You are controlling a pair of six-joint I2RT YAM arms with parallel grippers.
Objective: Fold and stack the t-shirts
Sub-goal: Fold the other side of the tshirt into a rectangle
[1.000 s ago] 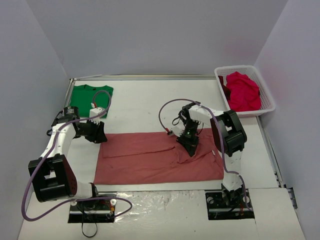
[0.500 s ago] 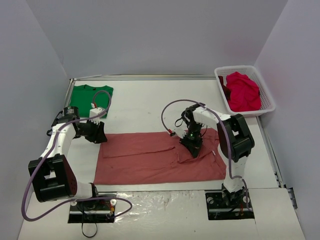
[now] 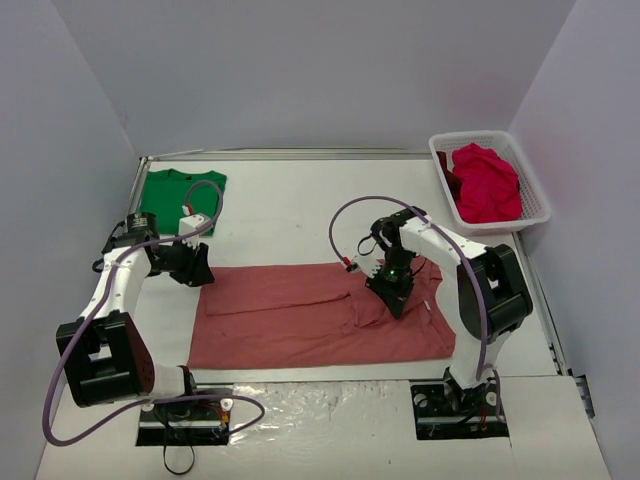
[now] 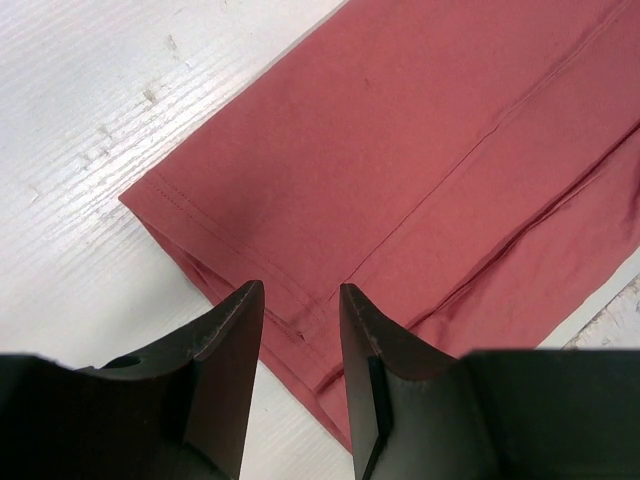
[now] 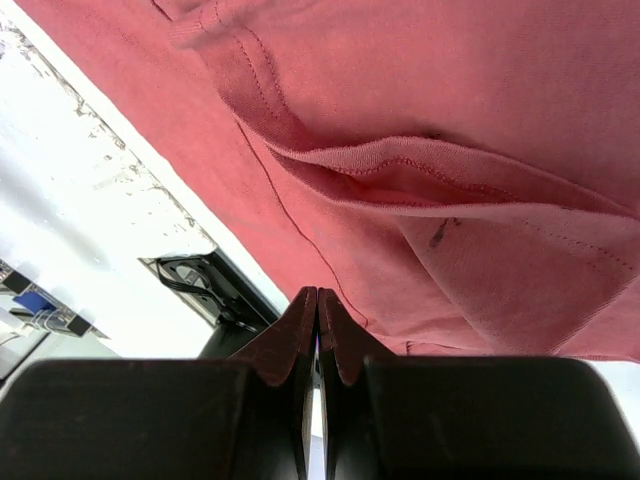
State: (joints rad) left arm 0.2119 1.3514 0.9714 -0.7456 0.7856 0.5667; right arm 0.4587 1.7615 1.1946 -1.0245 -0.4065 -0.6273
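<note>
A dusty salmon-pink t-shirt (image 3: 310, 315) lies flat on the table, folded into a long band. My left gripper (image 3: 199, 268) is open and empty at the shirt's far left corner; the left wrist view shows its jaws (image 4: 297, 300) apart just over the hemmed corner (image 4: 330, 200). My right gripper (image 3: 397, 296) is shut and low over the shirt's right part, by a sleeve fold; the right wrist view shows its jaws (image 5: 317, 305) pressed together with nothing between them and rumpled pink cloth (image 5: 420, 170) beyond. A bright green t-shirt (image 3: 180, 198) lies folded at the far left.
A white lattice basket (image 3: 470, 135) at the far right corner holds crimson-magenta t-shirts (image 3: 487, 183). Grey walls close in the table on three sides. The arm bases (image 3: 185, 415) stand at the near edge.
My right gripper has slid to the right and a little nearer over the pink shirt, its elbow swinging right. The left arm has not moved.
</note>
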